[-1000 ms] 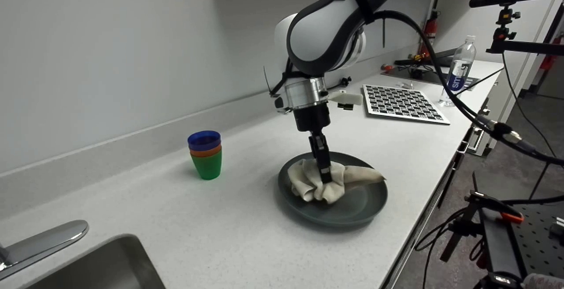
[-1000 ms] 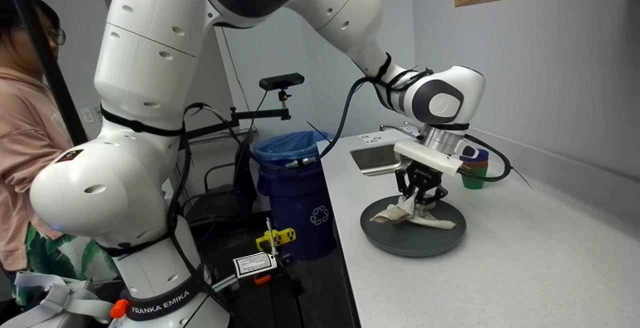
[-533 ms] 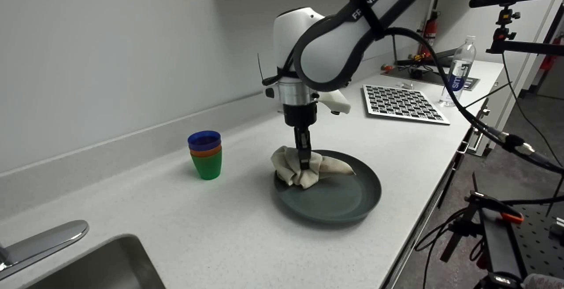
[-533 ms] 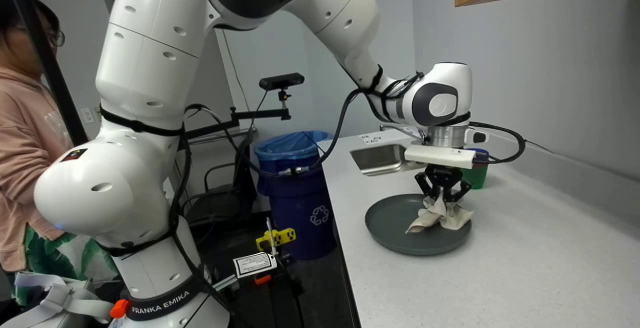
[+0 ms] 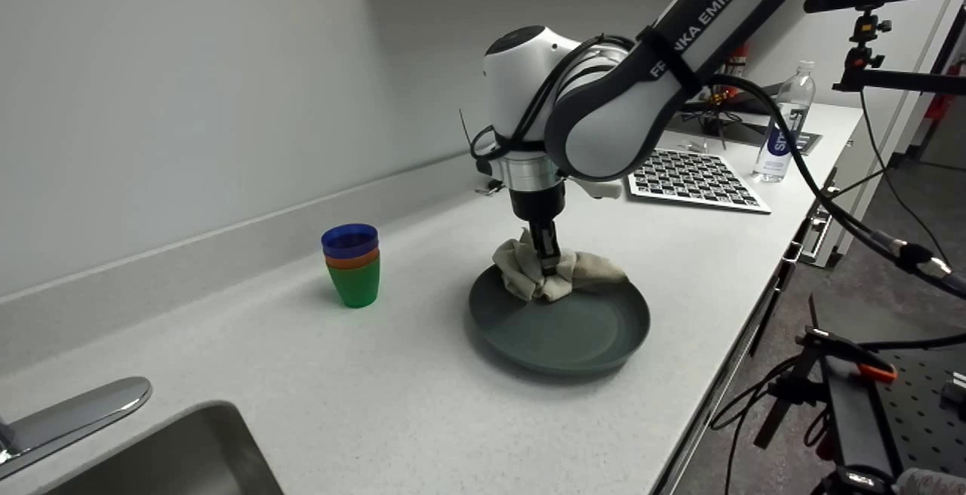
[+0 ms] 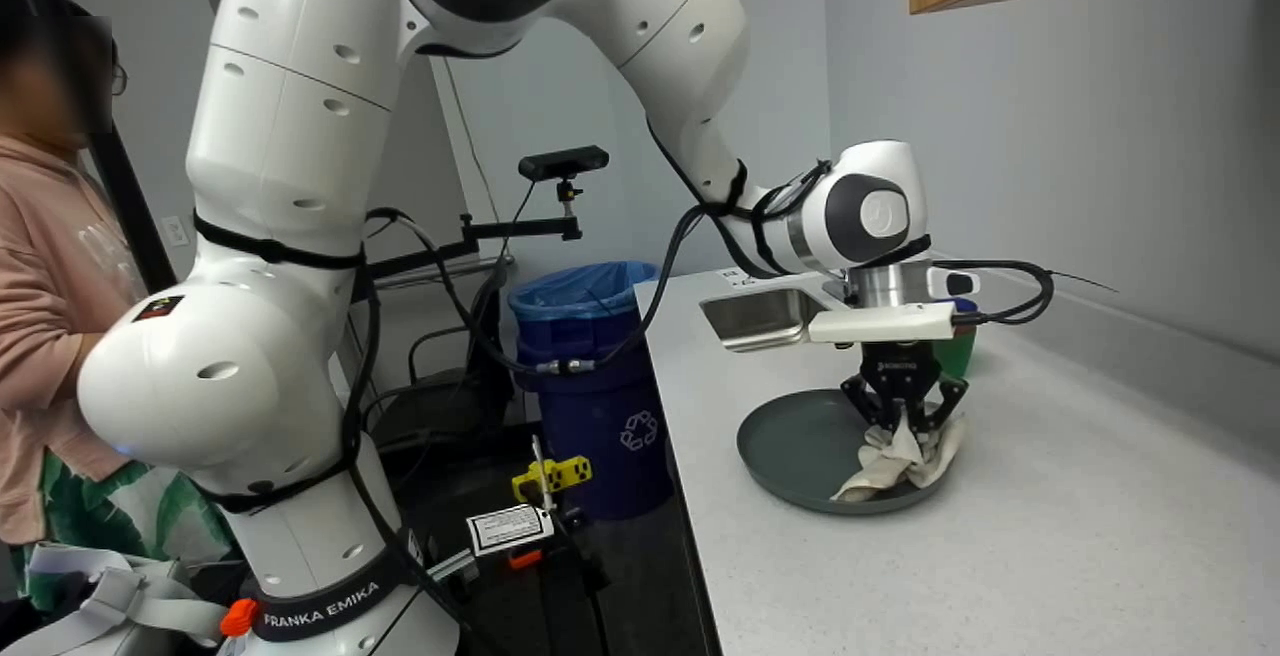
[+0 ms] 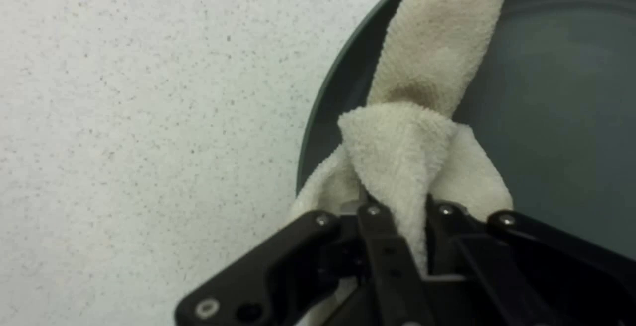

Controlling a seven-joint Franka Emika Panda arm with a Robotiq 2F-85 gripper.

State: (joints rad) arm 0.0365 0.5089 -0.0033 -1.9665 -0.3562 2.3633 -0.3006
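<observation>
A cream cloth point(image 5: 600, 270) is bunched in my gripper point(image 5: 550, 265), whose jaws are shut on it from above. One fold of the cloth point(image 7: 402, 152) rises between the fingers in the wrist view, and another strip trails along the inside of the rim. Under it lies a dark green round plate point(image 5: 566, 340) on the counter. My gripper point(image 6: 908, 424) stands over the wall-side part of this plate point(image 6: 800, 451), with the cloth point(image 6: 890, 464) against its rim. The fingertips themselves are hidden in the folds.
Stacked cups point(image 5: 355, 280), blue, orange and green, stand near the wall. A sink point(image 5: 173, 457) with a faucet point(image 5: 83, 416) lies at one end. A checkered board point(image 5: 698, 182) and a water bottle point(image 5: 783, 125) are farther along the counter. A person point(image 6: 60, 266) stands behind the arm base.
My gripper has carried the cloth from the plate's middle to its wall-side rim and is now more upright. The plate has slid slightly the same way. The grip has stayed shut.
</observation>
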